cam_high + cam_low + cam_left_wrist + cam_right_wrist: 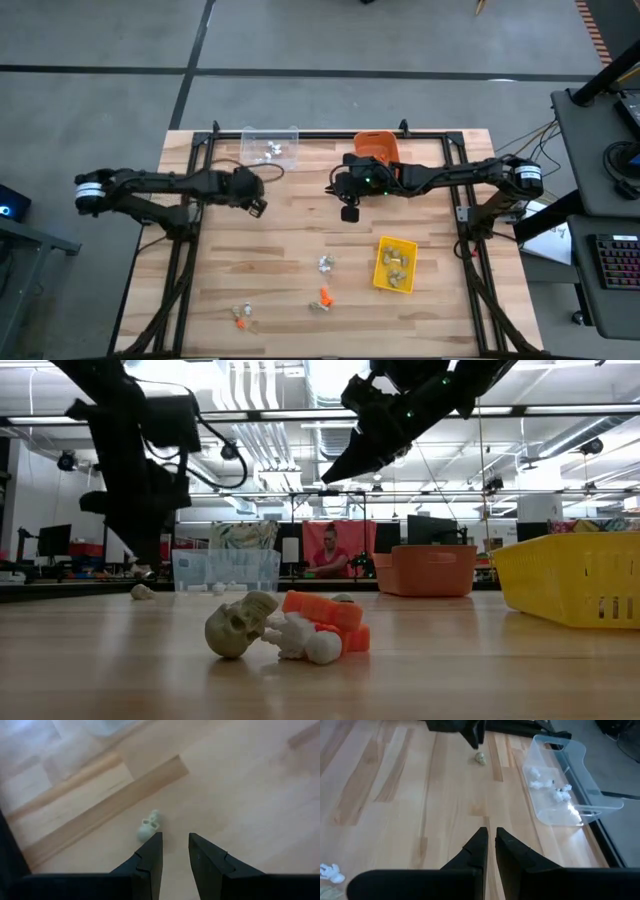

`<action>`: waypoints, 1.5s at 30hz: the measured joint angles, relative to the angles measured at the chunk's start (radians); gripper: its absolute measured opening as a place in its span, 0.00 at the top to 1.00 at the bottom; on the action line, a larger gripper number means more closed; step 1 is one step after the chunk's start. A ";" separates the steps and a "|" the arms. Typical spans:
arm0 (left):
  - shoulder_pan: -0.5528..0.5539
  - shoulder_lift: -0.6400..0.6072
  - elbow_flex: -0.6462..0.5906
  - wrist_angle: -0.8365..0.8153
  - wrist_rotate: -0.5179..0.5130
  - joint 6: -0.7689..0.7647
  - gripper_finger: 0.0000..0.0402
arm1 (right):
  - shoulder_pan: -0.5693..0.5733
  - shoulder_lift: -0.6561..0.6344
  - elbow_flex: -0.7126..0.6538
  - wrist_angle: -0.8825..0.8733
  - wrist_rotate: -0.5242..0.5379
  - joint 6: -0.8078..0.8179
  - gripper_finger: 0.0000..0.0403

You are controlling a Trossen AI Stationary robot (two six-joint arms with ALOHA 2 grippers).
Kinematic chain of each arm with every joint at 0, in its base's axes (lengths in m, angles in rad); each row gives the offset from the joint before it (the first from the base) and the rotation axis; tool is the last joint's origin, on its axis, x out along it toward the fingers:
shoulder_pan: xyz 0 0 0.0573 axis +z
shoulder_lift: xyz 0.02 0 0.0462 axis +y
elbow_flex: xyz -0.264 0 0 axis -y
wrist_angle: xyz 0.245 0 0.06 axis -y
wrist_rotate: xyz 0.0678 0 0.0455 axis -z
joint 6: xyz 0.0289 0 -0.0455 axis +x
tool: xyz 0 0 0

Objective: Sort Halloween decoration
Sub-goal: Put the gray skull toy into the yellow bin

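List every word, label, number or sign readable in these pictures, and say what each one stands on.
None can be read.
Clear bin, orange bin, yellow bin: no lettering shows.
Trinkets on the wooden table, such as the tan skull: no markings.
Red poster and monitors in the room behind, low view: too small and blurred to read.
Keyboard beside the table: keys too small to read.

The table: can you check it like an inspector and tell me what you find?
Surface: wooden table, black frame around it.
Job's things: loose trinkets near the front edge; one pale trinket by the left gripper; white ones in the clear bin; tan ones in the yellow bin; orange bin at the back.
Clutter: nothing seen.
Grippers: left gripper slightly open, empty, hanging over the table; right gripper shut, empty.
Cables: wires right of the table.
Surroundings: desks, monitors, a seated person.
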 joint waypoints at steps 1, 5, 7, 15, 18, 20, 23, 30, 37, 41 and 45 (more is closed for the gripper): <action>0.035 0.000 0.000 -0.001 0.038 0.042 0.81 | 0.000 0.000 0.004 -0.001 0.000 0.000 0.93; 0.137 0.000 0.000 0.001 0.113 0.160 0.81 | 0.000 0.000 0.015 -0.002 0.000 0.000 0.93; 0.160 0.000 0.000 0.000 0.105 0.203 0.80 | 0.000 0.000 0.019 -0.002 0.000 0.001 0.93; 0.163 0.002 0.000 0.001 0.080 0.303 0.65 | 0.000 0.000 0.021 -0.005 0.000 0.021 0.93; 0.163 0.014 0.000 0.000 0.069 0.304 0.58 | 0.000 0.000 0.021 -0.005 0.000 0.023 0.93; 0.163 0.031 0.000 0.001 0.069 0.304 0.56 | 0.000 0.000 0.021 -0.006 0.000 0.029 0.93; 0.163 0.070 0.000 0.017 0.069 0.304 0.55 | 0.000 0.000 0.021 -0.007 0.000 0.035 0.93; 0.164 0.166 -0.001 0.042 0.068 0.302 0.58 | 0.000 0.000 0.021 -0.009 0.000 0.038 0.93; 0.164 0.238 -0.001 0.058 0.068 0.303 0.62 | 0.000 0.000 0.021 -0.009 0.000 0.038 0.93; 0.162 0.265 0.002 0.065 0.068 0.303 0.68 | 0.000 0.000 0.021 -0.010 0.000 0.038 0.93; 0.162 0.268 0.003 0.068 0.074 0.302 0.80 | 0.000 0.000 0.021 -0.010 0.000 0.038 0.93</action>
